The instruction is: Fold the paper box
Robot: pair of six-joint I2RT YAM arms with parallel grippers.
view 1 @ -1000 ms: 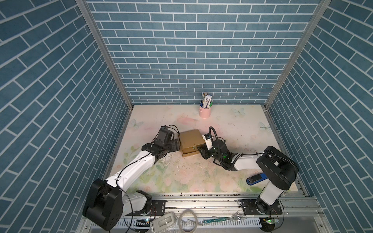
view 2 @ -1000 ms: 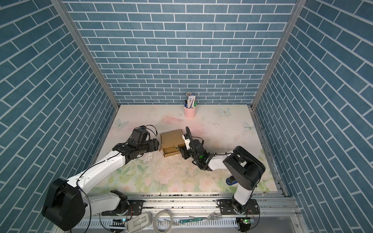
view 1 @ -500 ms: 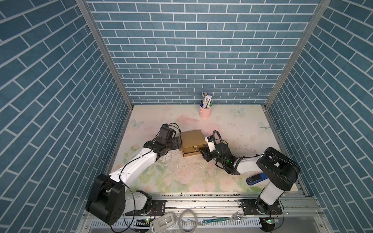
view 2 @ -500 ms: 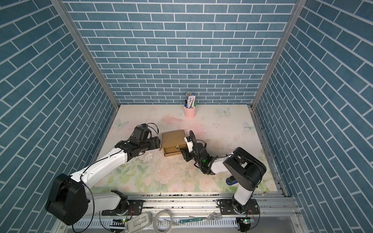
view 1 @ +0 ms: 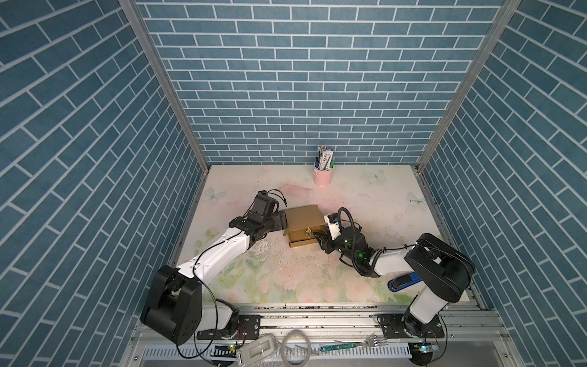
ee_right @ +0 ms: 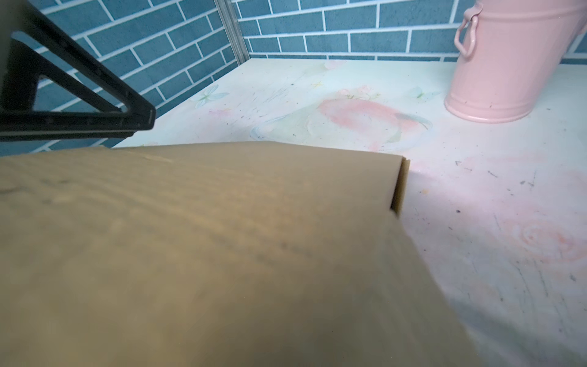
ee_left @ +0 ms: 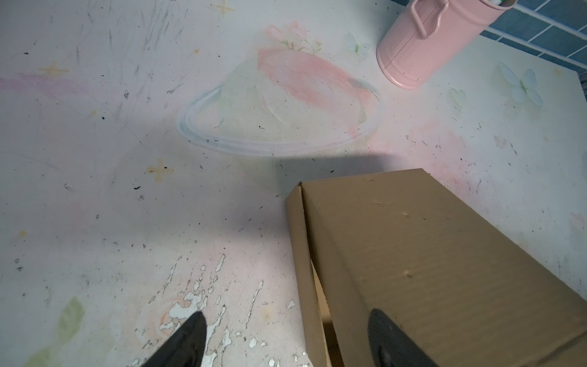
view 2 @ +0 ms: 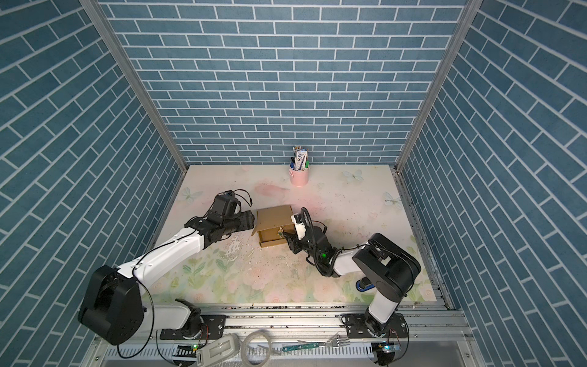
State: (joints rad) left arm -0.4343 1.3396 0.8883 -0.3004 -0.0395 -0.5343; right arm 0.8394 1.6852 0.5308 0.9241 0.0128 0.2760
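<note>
The paper box [view 1: 303, 224] [view 2: 275, 222] sits near the middle of the frame in both top views, on the bench [view 1: 381, 203], between the two arms. It is plain brown corrugated cardboard, squarish and shallow, with its lid partly open. Fine ribs and a few small dents show on the matte top in the left wrist view. At the box's left side a narrow flap stands off the wall, leaving a dark wedge-shaped gap. In the top views a thin cardboard lip juts out along the lower front edge. The left claw [view 1: 283, 222] meets the box's left side, spread wide. One black finger [ee_left: 389, 340] lies over the lid and the other over bare bench, with the box edge between them. The right claw [view 1: 321, 242] is at the box's lower right corner. Its wrist view shows one black truss-shaped finger [ee_right: 79, 122] just above the lid. Cardboard hides the other, so I cannot tell whether it grips. The bench is pale, printed with faded flowers and butterflies, scratched and flaking. A smooth pink metal bucket [view 1: 322, 178] [ee_left: 422, 47] with a looped handle stands at the upper middle, by the blue brick-pattern wall [view 1: 301, 79]. The print on its contents is too small to read.
</note>
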